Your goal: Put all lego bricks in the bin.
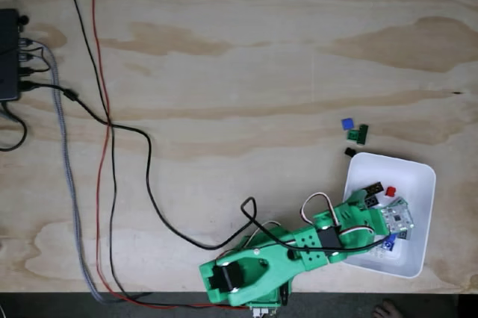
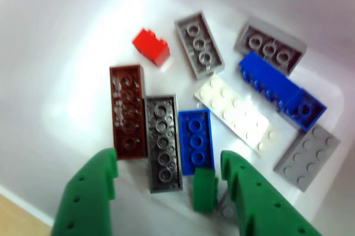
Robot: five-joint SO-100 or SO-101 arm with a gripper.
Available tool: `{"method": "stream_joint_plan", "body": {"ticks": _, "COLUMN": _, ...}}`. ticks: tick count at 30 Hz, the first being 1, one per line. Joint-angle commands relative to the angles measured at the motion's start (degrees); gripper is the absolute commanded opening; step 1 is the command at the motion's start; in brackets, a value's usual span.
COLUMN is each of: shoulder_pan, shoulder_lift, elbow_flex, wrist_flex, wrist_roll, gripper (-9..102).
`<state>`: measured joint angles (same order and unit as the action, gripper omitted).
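The white bin (image 1: 418, 184) stands at the right of the fixed view, and my green gripper (image 1: 385, 232) hangs over its near end. In the other view my gripper (image 2: 169, 161) is open above the bin floor (image 2: 66, 53). A small green brick (image 2: 205, 189) lies by the right finger (image 2: 255, 197), clear of the left one. Several lego bricks lie in the bin: red (image 2: 151, 46), brown (image 2: 127, 111), dark grey (image 2: 162, 142), blue (image 2: 197, 139), white (image 2: 241, 114), a long blue one (image 2: 280, 89) and grey ones (image 2: 199, 45). Outside the bin lie a blue brick (image 1: 347, 123), two green ones (image 1: 358, 135) and a black one (image 1: 349, 152).
Black and red cables (image 1: 112, 154) run down the left half of the wooden table from its far edge, and a grey braided cable and another black one from a black box (image 1: 7, 57). The arm's base (image 1: 239, 277) sits at the table's front edge. A person's toes (image 1: 388, 309) show below that edge.
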<state>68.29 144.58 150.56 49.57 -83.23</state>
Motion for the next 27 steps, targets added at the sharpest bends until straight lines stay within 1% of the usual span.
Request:
{"method": "stream_joint_plan", "body": {"ticks": 1, "shoulder_pan": -6.77, "shoulder_lift": -14.77, "elbow_flex": -26.98, "wrist_flex": 23.12, "wrist_roll": 6.33, "gripper": 27}}
{"method": "stream_joint_plan", "body": {"ticks": 4, "shoulder_pan": -14.94, "shoulder_lift": -28.39, "elbow_flex": -45.53, "wrist_flex": 34.72, "wrist_roll": 14.5, "gripper": 26}}
{"method": "stream_joint_plan", "body": {"ticks": 5, "shoulder_pan": -17.05, "shoulder_lift": -31.73, "elbow_flex": -48.69, "wrist_flex": 36.12, "wrist_roll": 16.7, "gripper": 24}}
{"method": "stream_joint_plan", "body": {"ticks": 6, "shoulder_pan": -19.16, "shoulder_lift": -34.45, "elbow_flex": -49.39, "wrist_flex": 35.51, "wrist_roll": 18.72, "gripper": 23}}
{"method": "stream_joint_plan", "body": {"ticks": 7, "shoulder_pan": -20.92, "shoulder_lift": -37.18, "elbow_flex": -48.34, "wrist_flex": 32.7, "wrist_roll": 21.27, "gripper": 23}}
{"method": "stream_joint_plan", "body": {"ticks": 9, "shoulder_pan": -24.17, "shoulder_lift": -42.89, "elbow_flex": -43.77, "wrist_flex": 23.64, "wrist_roll": 25.49, "gripper": 21}}
{"method": "stream_joint_plan", "body": {"ticks": 10, "shoulder_pan": -26.02, "shoulder_lift": -45.62, "elbow_flex": -40.87, "wrist_flex": 17.75, "wrist_roll": 27.86, "gripper": 21}}
{"method": "stream_joint_plan", "body": {"ticks": 11, "shoulder_pan": -27.95, "shoulder_lift": -47.29, "elbow_flex": -37.97, "wrist_flex": 13.1, "wrist_roll": 28.48, "gripper": 22}}
{"method": "stream_joint_plan", "body": {"ticks": 13, "shoulder_pan": -32.08, "shoulder_lift": -49.39, "elbow_flex": -33.66, "wrist_flex": 6.06, "wrist_roll": 32.08, "gripper": 22}}
{"method": "stream_joint_plan", "body": {"ticks": 16, "shoulder_pan": -38.41, "shoulder_lift": -51.86, "elbow_flex": -33.31, "wrist_flex": 5.27, "wrist_roll": 38.06, "gripper": 21}}
{"method": "stream_joint_plan", "body": {"ticks": 17, "shoulder_pan": -40.61, "shoulder_lift": -52.12, "elbow_flex": -34.1, "wrist_flex": 5.89, "wrist_roll": 39.81, "gripper": 21}}
{"method": "stream_joint_plan", "body": {"ticks": 20, "shoulder_pan": -45.09, "shoulder_lift": -52.03, "elbow_flex": -41.66, "wrist_flex": 13.8, "wrist_roll": 42.63, "gripper": 21}}
{"method": "stream_joint_plan", "body": {"ticks": 23, "shoulder_pan": -43.95, "shoulder_lift": -49.31, "elbow_flex": -50.71, "wrist_flex": 25.84, "wrist_roll": 39.2, "gripper": 21}}
{"method": "stream_joint_plan", "body": {"ticks": 25, "shoulder_pan": -40.87, "shoulder_lift": -47.64, "elbow_flex": -55.55, "wrist_flex": 31.29, "wrist_roll": 37.18, "gripper": 12}}
{"method": "stream_joint_plan", "body": {"ticks": 27, "shoulder_pan": -37.44, "shoulder_lift": -46.49, "elbow_flex": -56.25, "wrist_flex": 32.34, "wrist_roll": 34.8, "gripper": 0}}
